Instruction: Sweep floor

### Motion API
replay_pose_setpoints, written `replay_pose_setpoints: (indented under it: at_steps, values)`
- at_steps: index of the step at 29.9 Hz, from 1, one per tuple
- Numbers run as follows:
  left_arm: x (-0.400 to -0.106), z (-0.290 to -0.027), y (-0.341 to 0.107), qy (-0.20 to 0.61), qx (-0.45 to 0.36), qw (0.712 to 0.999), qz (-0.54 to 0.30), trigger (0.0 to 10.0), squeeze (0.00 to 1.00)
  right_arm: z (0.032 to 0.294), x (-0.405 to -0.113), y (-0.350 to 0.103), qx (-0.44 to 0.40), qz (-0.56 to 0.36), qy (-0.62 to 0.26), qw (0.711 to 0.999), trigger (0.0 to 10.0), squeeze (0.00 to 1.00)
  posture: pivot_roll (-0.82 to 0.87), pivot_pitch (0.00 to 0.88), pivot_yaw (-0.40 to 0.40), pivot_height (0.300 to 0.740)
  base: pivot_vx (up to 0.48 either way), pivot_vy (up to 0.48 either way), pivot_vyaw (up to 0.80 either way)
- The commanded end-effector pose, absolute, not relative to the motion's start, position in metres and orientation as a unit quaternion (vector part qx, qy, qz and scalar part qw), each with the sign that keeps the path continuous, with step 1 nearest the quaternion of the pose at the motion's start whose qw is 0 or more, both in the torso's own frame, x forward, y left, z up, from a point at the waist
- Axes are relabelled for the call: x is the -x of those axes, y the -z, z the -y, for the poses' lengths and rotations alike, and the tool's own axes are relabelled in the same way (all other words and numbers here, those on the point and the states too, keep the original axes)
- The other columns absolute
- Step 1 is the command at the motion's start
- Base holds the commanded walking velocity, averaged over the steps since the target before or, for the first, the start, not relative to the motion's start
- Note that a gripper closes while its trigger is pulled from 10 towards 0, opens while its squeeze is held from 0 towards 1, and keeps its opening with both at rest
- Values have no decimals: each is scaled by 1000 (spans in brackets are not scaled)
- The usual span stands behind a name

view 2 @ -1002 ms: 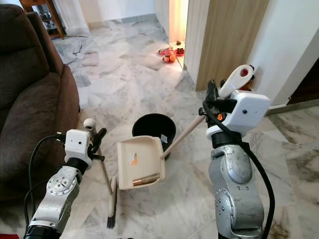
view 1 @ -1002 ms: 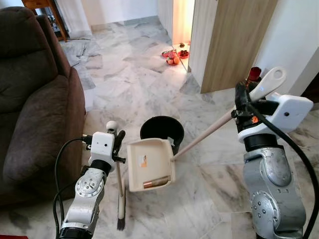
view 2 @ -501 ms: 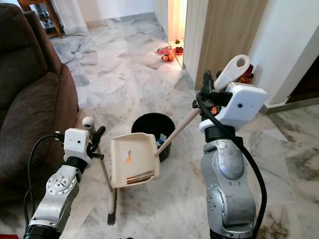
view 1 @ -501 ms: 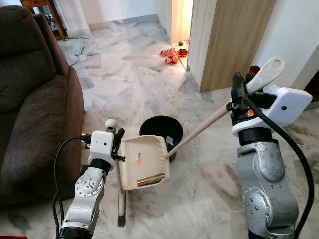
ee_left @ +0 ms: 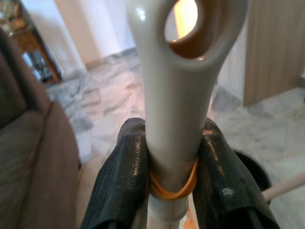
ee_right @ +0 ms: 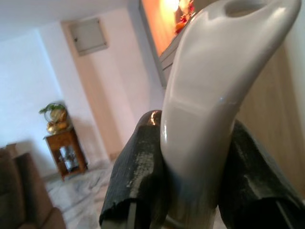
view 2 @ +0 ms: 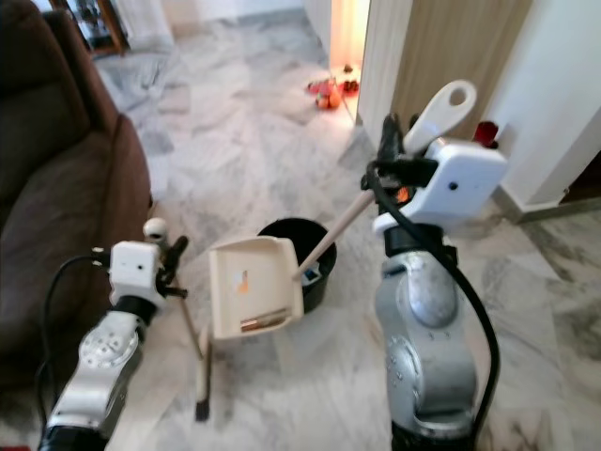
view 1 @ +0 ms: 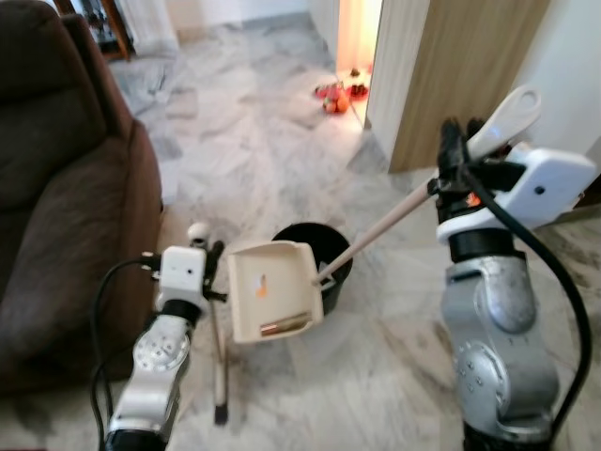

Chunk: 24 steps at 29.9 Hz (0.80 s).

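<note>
From the head camera, the right gripper (view 1: 453,160) sits high on the right with its black fingers closed round the long cream handle of the dustpan (view 1: 272,291), just below the handle's looped end. The handle slants down to the pan, which hangs tilted in front of the black bin (view 1: 319,254), its far right corner overlapping the bin's rim; a small brown cylinder (view 1: 285,327) lies along the pan's lower lip. On the left, the left gripper (view 1: 208,268) clasps the top of a long-handled broom (view 1: 219,366), whose stick runs down to dark bristles touching the marble floor (view 1: 244,150) just beside the pan. A brown sofa (view 1: 66,188) fills the left side, and a wooden door panel (view 1: 460,66) stands at upper right, with small red and orange items (view 1: 340,94) on the floor by the lit doorway. The left wrist view adds detail the head views lack — both fingers (ee_left: 119,181) press against the broom's pale handle right at an orange rubber band (ee_left: 172,188), below the hanging hole, with the bin's rim visible behind. The right wrist view shows that gripper's fingers (ee_right: 138,167) tight on either side of the dustpan handle's curved end — and, beyond it, a small wooden side table (ee_right: 66,150) carrying a plant against a pale wall.
</note>
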<state>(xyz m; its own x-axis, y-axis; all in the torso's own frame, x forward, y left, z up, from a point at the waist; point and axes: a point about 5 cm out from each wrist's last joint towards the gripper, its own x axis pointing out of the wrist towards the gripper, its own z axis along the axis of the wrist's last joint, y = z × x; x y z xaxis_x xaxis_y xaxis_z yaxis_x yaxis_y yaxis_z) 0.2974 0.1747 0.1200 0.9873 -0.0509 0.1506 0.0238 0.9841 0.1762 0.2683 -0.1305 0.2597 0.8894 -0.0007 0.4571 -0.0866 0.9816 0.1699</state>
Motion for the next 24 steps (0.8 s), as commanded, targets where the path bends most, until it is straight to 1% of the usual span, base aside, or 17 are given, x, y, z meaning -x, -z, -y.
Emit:
replay_pose_setpoints:
  at_steps: [1, 11, 14, 24]
  values:
    - [-297, -171, -128, 25, -94, 990, 105, 10000, 0, 130, -262, -274, -98, 276, -24, 956, 10000, 0, 69, 76, 63, 740, 356, 0, 0]
    - [-297, -172, -130, 20, -94, 989, 110, 10000, 0, 127, -263, -275, -93, 278, -33, 956, 10000, 0, 73, 70, 61, 740, 357, 0, 0]
    - [-297, -171, -130, 17, -95, 989, 112, 10000, 0, 127, -264, -275, -93, 279, -36, 955, 10000, 0, 74, 71, 59, 740, 360, 0, 423]
    - [-298, -172, -131, 12, -95, 989, 117, 10000, 0, 125, -264, -276, -99, 280, -41, 954, 10000, 0, 73, 78, 55, 740, 359, 0, 0]
